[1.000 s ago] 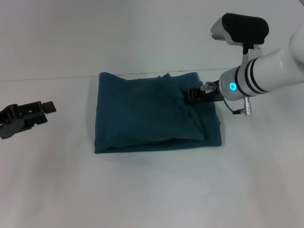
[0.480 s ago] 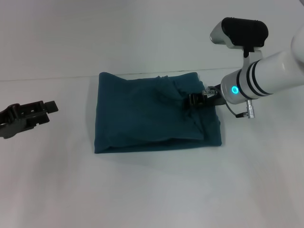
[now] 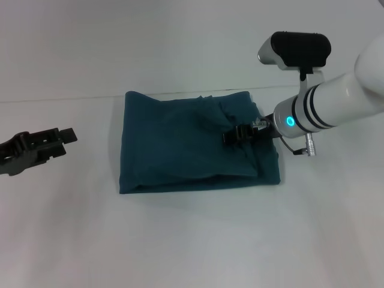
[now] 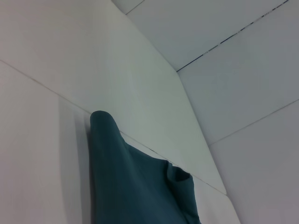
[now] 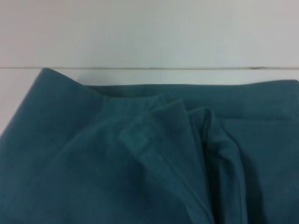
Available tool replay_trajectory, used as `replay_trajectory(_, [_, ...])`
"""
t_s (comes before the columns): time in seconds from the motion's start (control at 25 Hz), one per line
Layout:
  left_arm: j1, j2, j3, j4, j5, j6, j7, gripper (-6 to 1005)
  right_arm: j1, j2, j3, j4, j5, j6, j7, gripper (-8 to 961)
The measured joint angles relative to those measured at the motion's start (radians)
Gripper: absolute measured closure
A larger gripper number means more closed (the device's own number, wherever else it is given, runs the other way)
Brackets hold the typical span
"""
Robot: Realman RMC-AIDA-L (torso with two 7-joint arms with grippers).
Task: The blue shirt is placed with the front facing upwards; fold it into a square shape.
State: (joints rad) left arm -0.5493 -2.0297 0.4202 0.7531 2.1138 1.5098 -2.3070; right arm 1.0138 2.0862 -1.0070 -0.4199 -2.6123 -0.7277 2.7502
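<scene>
White table (image 3: 180, 240), folded blue shirt (image 3: 180, 150), no lettering showing

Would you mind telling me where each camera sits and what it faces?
Head view: high, looking down at the blue shirt on the table; shows the left gripper and the right gripper.
Left wrist view: off to the side, facing the shirt's edge; no fingers shown.
Right wrist view: close above the folds.
All views share the shirt.

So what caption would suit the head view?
Right gripper over the folded blue shirt; left gripper waits aside.
</scene>
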Motion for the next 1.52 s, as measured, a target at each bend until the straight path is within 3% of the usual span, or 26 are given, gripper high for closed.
replay_trajectory(0.08, [0.0,0.0,0.0,-0.002,0.0,0.0,0.0,402,0.002,0.0,-0.001,0.017,0.0,0.018,0.001,228])
replay_trajectory(0.84, [-0.001,-0.001,0.0,-0.005,0.0,-0.011,0.003,402,0.003,0.006,-0.002,0.02,0.007,0.058,-0.015,616])
replay_trajectory(1.08, [-0.001,-0.001,0.0,-0.004,0.0,-0.011,0.003,403,-0.006,0.003,0.0,0.019,0.032,0.069,-0.014,859])
replay_trajectory(1.28, [-0.001,-0.001,0.0,-0.005,0.0,-0.009,0.003,403,-0.019,-0.003,0.001,-0.018,0.085,0.06,-0.014,920])
replay_trajectory(1.52, [-0.001,-0.001,-0.004,-0.005,0.0,-0.004,-0.001,403,-0.031,-0.008,0.001,-0.102,0.09,-0.022,-0.014,920])
